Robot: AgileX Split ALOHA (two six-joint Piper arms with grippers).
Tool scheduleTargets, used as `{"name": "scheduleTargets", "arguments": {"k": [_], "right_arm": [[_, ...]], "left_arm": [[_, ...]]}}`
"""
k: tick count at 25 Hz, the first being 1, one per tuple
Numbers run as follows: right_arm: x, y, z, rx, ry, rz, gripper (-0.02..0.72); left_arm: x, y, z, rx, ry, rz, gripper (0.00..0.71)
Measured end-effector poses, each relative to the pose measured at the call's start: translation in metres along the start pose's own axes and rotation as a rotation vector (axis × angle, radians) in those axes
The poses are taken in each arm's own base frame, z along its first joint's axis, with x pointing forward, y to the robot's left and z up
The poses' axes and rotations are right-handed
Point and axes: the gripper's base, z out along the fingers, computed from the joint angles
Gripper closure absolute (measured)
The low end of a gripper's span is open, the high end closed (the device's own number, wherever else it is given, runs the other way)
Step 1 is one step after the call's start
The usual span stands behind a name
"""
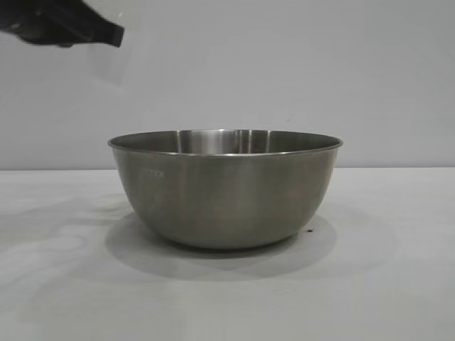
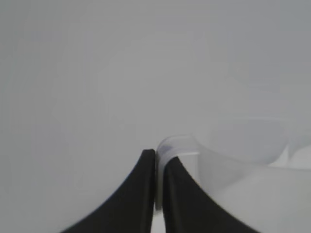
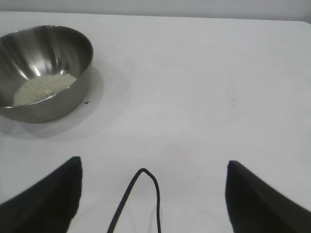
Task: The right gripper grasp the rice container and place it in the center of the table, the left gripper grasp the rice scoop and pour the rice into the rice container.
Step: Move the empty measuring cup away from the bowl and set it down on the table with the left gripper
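One rice container [image 3: 46, 53], rice [image 3: 43, 87] inside; left gripper [image 2: 159, 160] pinching one rice scoop [image 2: 233, 145]; right gripper [image 3: 154, 194] spread.

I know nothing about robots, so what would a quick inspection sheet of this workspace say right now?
Surface: white table, one small dark speck beside the bowl.
Job's things: steel rice container upright; rice lies in its bottom; rice scoop in the left gripper.
Clutter: nothing seen.
Grippers: left gripper shut on the scoop's handle, above the bowl's left; right gripper open, empty, away from the bowl.
Cables: black cable between the right fingers.
Surroundings: plain grey wall.
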Motion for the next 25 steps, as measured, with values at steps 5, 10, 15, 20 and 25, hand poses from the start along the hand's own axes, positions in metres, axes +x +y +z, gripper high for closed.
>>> {"name": "scheduleTargets", "arguments": {"k": [5, 10, 15, 20, 25], "right_arm": [[0.0, 0.0, 0.0, 0.0, 0.0, 0.0, 0.149], [0.0, 0.0, 0.0, 0.0, 0.0, 0.0, 0.149], [0.0, 0.0, 0.0, 0.0, 0.0, 0.0, 0.149], [0.0, 0.0, 0.0, 0.0, 0.0, 0.0, 0.149], [0.0, 0.0, 0.0, 0.0, 0.0, 0.0, 0.149]], "left_arm": [[0.031, 0.003, -0.007, -0.064, 0.124, -0.069, 0.71], [0.06, -0.001, -0.007, -0.088, 0.215, -0.107, 0.71], [0.083, -0.005, -0.008, -0.086, 0.282, -0.114, 0.71], [0.096, -0.006, -0.01, -0.094, 0.321, -0.108, 0.71], [0.1, -0.005, -0.011, -0.121, 0.333, -0.11, 0.71]]}}
